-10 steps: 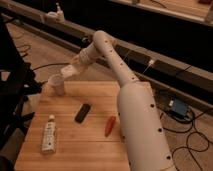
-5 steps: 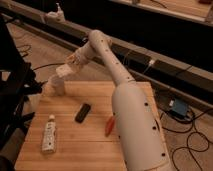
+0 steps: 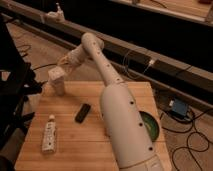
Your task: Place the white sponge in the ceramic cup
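Shifted left since half a sec ago: gripper (image 3: 64,63) now over the far-left corner of the wooden table (image 3: 95,155), about 11 o'clock on the board, no longer hanging off to the 2 o'clock side of the ceramic cup (image 3: 59,90). Arm elbow swung left w/ it, forearm stretched longer across the board. Cup itself unmoved, upright, same corner.

Meaning for the task: transport leg looks about done. White sponge (image 3: 56,75) now sits directly at 12 o'clock of the cup, touching or just at the rim, gripper close by at its 1 o'clock. Seems lined up for the drop, or already partly seated. Can't tell which. Clenched or released: can't tell either, tip and sponge blend into one pale shape. Not yet clearly inside, so calling it late stage, not finished.

Look of the sponge: small pale block, rounded corners, standing up out of the cup mouth rather than lying flat, roughly as wide as the cup. Tight fit likely, may perch on the rim instead of sinking.

Elsewhere: black remote (image 3: 82,112) mid-table, at 5 o'clock from the cup, well apart. White tube (image 3: 49,134) at 6 o'clock, near the front-left edge. Green bowl (image 3: 151,126) at 3 o'clock side, half hidden behind the arm.
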Tool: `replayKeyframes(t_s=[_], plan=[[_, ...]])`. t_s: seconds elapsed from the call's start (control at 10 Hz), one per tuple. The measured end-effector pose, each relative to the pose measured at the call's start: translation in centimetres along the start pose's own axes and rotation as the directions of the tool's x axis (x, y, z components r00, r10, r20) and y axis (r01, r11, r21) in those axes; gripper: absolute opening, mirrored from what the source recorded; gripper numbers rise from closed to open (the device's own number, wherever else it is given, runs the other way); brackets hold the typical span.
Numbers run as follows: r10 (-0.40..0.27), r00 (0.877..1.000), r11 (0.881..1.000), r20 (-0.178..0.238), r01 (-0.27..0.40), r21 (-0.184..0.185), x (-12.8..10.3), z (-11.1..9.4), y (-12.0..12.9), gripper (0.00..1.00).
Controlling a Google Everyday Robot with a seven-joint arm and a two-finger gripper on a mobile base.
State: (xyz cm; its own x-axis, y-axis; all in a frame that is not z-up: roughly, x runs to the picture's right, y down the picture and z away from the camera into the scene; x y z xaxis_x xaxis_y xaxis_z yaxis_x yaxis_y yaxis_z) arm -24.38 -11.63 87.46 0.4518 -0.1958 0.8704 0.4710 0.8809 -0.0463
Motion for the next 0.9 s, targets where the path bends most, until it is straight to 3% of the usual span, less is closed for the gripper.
replayKeyframes(t_s=[0.3,0.4,0.9], plan=[[-0.005,1.000,1.000,-0.001,0.005,-0.023,0.3,2.2,-0.3,0.54],[-0.006,1.000,0.999,-0.006,0.006,-0.031,0.4,2.8,-0.4,0.59],[0.018,1.000,0.998,-0.019,-0.019,-0.052,1.2,3.4,-0.3,0.60]])
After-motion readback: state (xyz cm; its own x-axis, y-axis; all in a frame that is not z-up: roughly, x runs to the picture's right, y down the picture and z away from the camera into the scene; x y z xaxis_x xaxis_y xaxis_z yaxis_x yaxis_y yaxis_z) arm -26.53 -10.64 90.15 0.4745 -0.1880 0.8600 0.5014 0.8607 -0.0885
